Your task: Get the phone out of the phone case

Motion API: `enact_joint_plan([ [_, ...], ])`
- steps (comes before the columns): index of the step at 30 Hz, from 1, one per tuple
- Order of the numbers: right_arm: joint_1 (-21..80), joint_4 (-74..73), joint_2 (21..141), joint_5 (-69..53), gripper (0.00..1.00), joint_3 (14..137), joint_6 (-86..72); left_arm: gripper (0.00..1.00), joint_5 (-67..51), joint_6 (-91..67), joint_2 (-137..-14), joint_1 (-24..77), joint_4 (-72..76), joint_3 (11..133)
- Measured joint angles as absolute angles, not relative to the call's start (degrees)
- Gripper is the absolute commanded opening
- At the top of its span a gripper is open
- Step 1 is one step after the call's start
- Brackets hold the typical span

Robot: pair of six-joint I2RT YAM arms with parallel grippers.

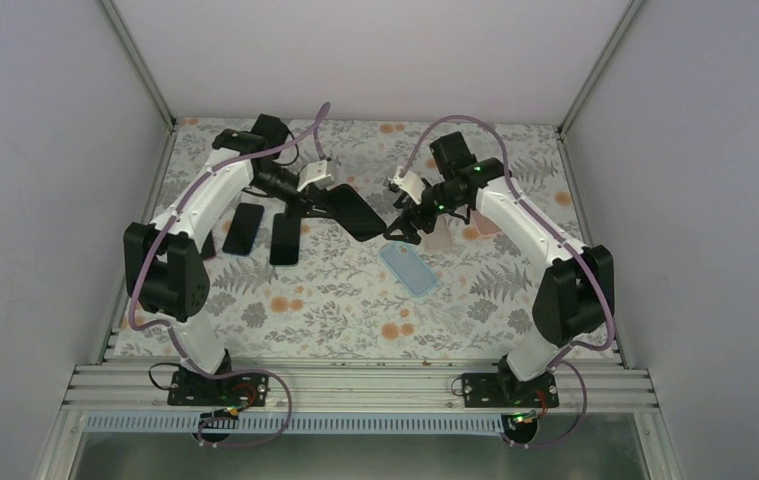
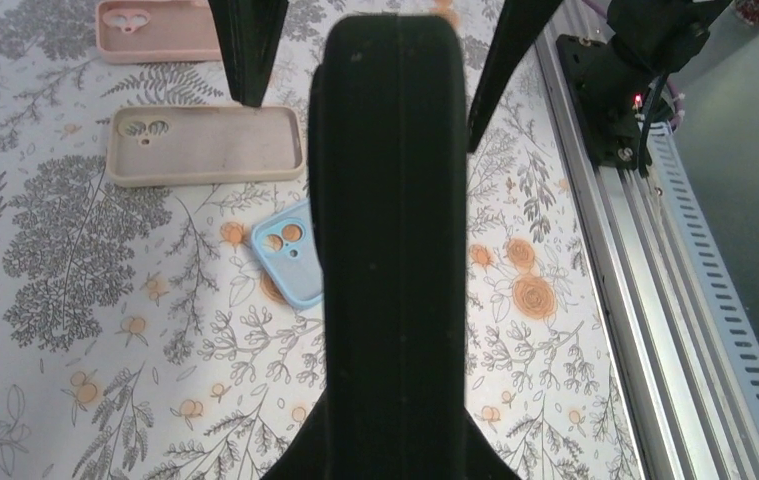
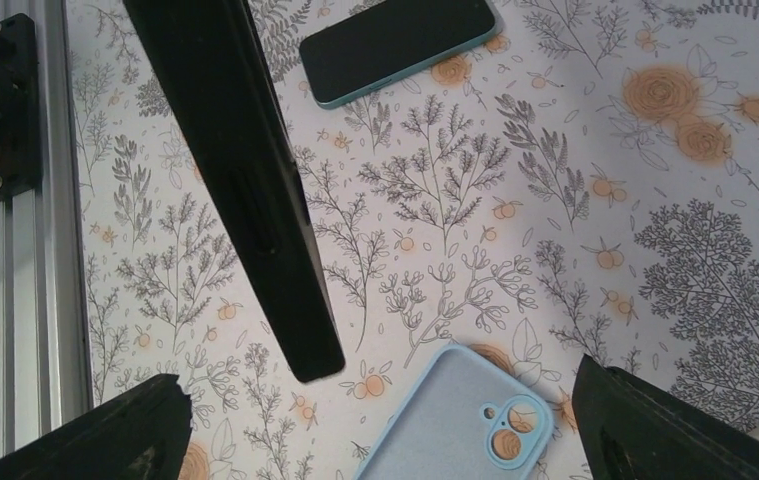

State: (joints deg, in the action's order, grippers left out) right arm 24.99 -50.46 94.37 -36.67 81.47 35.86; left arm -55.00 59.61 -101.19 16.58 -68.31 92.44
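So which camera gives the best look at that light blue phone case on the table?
Top external: the light blue case lies whole, with nothing covering it. Left wrist shows only its camera-hole end, the rest hidden behind the held black phone. Right wrist cuts it off at the frame's bottom edge.

White table cover (image 1: 355, 310) printed with grey ferns and orange blossoms, matte black phone case (image 2: 390, 250), pale blue silicone case (image 1: 409, 269), beige case (image 2: 205, 145), pink case (image 2: 155, 30) upper left
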Motion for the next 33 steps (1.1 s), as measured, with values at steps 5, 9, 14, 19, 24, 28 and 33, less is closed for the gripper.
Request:
enact_joint_plan([
  [5, 23.7, -50.7, 95.1, -37.1, 0.96, 81.5, 37.4, 0.02, -53.8, 60.7, -101.1, 16.6, -69.6, 92.4],
  [9, 22.7, -50.7, 97.1, -37.3, 0.95, 81.5, 38.0, 0.02, -53.8, 61.0, -100.8, 16.6, -70.6, 92.5],
  [14, 22.7, -50.7, 97.8, -37.9, 0.95, 81.5, 38.1, 0.02, -53.9, 61.0, -100.3, 16.7, -70.9, 92.5],
  [19, 22.7, -50.7, 97.8, -38.9, 0.95, 81.5, 38.1, 0.02, -53.9, 61.0, -100.3, 16.9, -70.9, 92.5],
  [24, 22.7, -50.7, 98.0, -39.7, 0.94, 81.5, 38.1, 0.02, -53.9, 61.0, -100.3, 17.1, -70.9, 92.5],
  [28, 22.7, -50.5, 98.3, -39.8, 0.94, 81.5, 38.0, 0.02, -53.8, 61.0, -100.3, 17.1, -71.0, 92.5],
  [33, 22.7, -50.1, 98.7, -39.8, 0.93, 81.6, 37.6, 0.02, -53.7, 61.3, -100.3, 17.2, -71.6, 92.6],
])
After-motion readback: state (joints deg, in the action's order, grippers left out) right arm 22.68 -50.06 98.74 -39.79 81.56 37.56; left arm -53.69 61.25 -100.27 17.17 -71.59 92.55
